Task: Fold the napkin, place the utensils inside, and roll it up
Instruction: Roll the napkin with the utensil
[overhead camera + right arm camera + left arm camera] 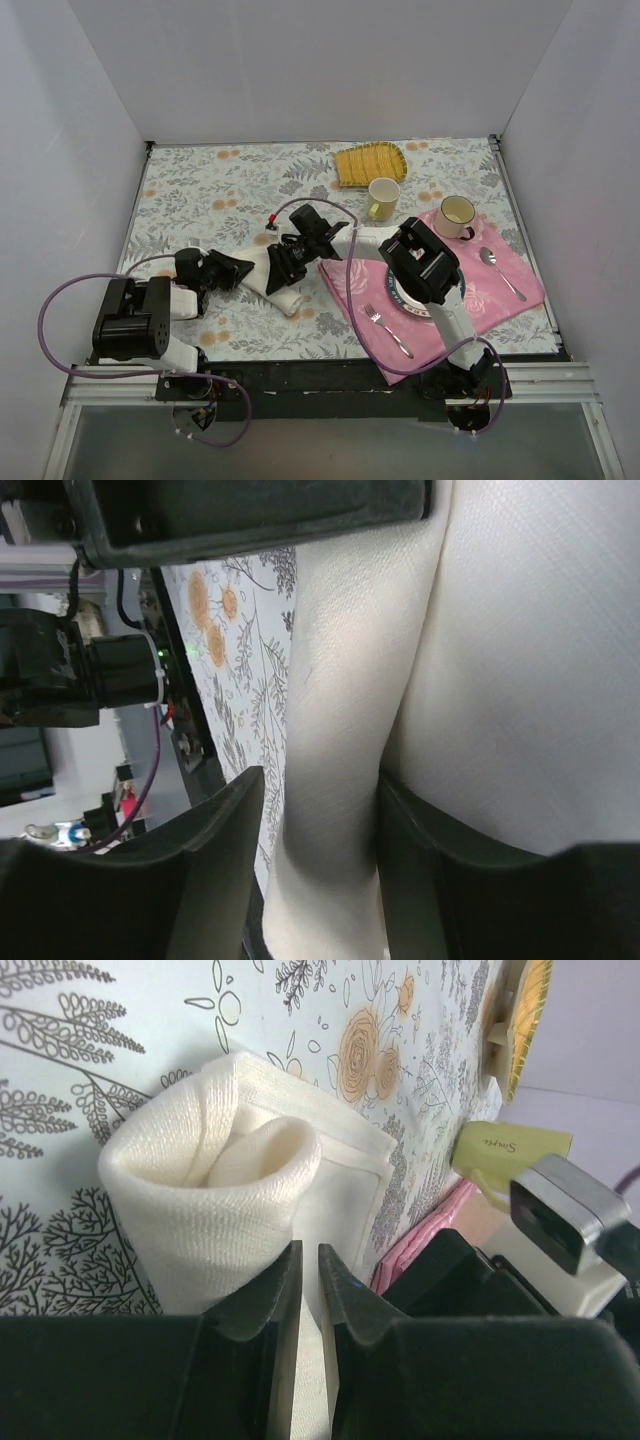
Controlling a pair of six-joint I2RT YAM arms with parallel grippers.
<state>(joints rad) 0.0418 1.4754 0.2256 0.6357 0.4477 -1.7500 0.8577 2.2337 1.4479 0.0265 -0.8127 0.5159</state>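
Note:
The cream-white napkin (281,291) lies partly rolled on the floral tablecloth, just left of the pink placemat. In the left wrist view its rolled end (200,1180) faces the camera. My left gripper (246,270) is at its left side; its jaws (310,1260) are nearly closed on a layer of the cloth. My right gripper (287,260) comes in from the right. Its fingers (320,780) straddle the napkin's thick roll (340,680), the right finger against the cloth and a small gap at the left finger. The gold utensil is not in view.
The pink placemat (500,285) holds a plate (400,293) partly under the right arm, a silver fork (386,329) and a silver spoon (500,270). Two mugs (383,198) (456,215) and a yellow ribbed mat (368,163) stand behind. White walls enclose the table.

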